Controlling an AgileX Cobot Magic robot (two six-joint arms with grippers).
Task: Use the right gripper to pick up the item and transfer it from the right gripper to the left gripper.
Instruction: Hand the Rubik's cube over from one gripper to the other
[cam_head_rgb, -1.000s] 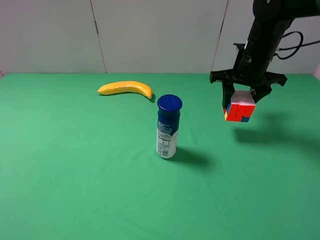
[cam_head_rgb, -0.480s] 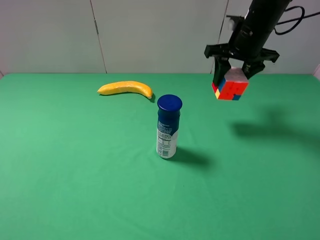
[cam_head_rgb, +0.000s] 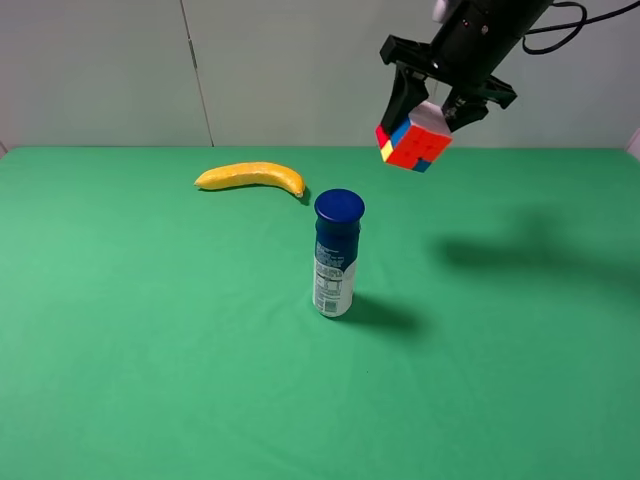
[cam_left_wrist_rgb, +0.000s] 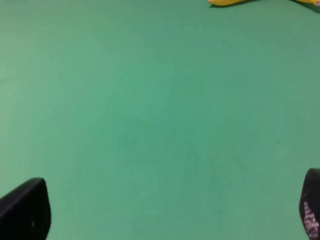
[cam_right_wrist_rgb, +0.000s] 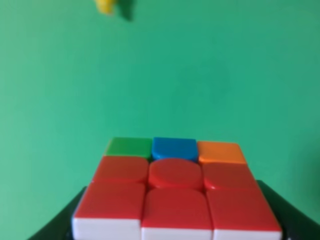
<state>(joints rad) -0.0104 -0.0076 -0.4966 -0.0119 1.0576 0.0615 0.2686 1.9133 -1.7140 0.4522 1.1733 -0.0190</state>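
Right gripper (cam_head_rgb: 427, 112) aloft, tilted, fingers tight on the cube (cam_head_rgb: 414, 143); left gripper (cam_left_wrist_rgb: 167, 210) fingers wide apart

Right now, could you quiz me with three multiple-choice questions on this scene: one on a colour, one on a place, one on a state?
1. What colour is the cap on the bottle?
A. red
B. yellow
C. blue

2. Where is the puzzle cube relative to the table?
A. lying on it
B. held above it
C. under it

3. The left fingers are:
A. apart, holding nothing
B. shut on the puzzle cube
C. shut on the bottle

Answers: C, the cap looks blue; B, the right fingers grip it in mid-air; A, only table shows between them.
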